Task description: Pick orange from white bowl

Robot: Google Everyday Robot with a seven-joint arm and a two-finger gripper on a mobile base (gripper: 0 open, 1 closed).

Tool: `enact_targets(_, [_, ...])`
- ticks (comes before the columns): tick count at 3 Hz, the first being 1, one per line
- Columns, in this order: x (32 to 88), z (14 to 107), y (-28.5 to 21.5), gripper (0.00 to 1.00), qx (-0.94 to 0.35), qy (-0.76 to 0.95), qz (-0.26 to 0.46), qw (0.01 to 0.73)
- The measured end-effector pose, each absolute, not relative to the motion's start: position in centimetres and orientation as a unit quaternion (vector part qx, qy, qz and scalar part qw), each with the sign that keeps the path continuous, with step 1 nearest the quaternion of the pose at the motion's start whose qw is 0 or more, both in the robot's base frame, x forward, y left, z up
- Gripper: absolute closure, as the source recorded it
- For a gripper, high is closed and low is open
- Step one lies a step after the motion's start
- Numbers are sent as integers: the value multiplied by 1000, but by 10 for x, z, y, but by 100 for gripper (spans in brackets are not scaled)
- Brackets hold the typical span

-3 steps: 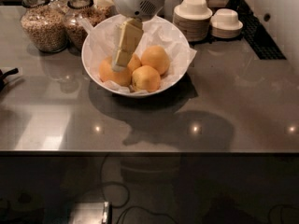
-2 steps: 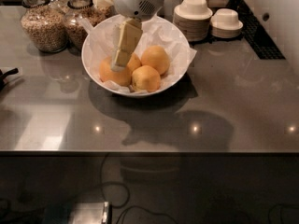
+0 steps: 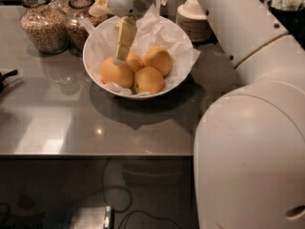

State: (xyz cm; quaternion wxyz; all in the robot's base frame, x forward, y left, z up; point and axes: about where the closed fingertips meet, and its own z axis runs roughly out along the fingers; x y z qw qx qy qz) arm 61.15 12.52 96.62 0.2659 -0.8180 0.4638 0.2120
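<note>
Desk [image 3: 57,123]: grey, glossy top; its front edge runs across the middle of the view.
White bowl [image 3: 91,63]: stands upright toward the back edge of the desk, about midway between its left and right sides.
Lining: crinkled white paper [image 3: 164,32] covers the inside of the bowl and rises over the rim at the back and right.
Oranges: four lie in the bowl, bunched and touching one another.
Leftmost orange [image 3: 116,75]: sits against the wall of the bowl nearest the left edge of the desk.
Gripper [image 3: 119,59]: reaches down toward the bowl from the back edge, tilted slightly; its tip is above the leftmost orange.
Claw state: open.
Arm [image 3: 248,147]: large white shell, fills the right side of the view and hides the right end of the desk.
Jars [image 3: 44,25]: two glass jars of grain at the back left corner, just beside the bowl.
Paper bowls [image 3: 193,20]: a cream stack at the back edge, to the right of the white bowl.
Black object [image 3: 7,78]: at the left edge, only partly visible, unidentified.
</note>
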Motion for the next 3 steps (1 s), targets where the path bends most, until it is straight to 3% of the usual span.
enact_targets(3, [609, 927, 126, 0, -786, 488, 266, 270])
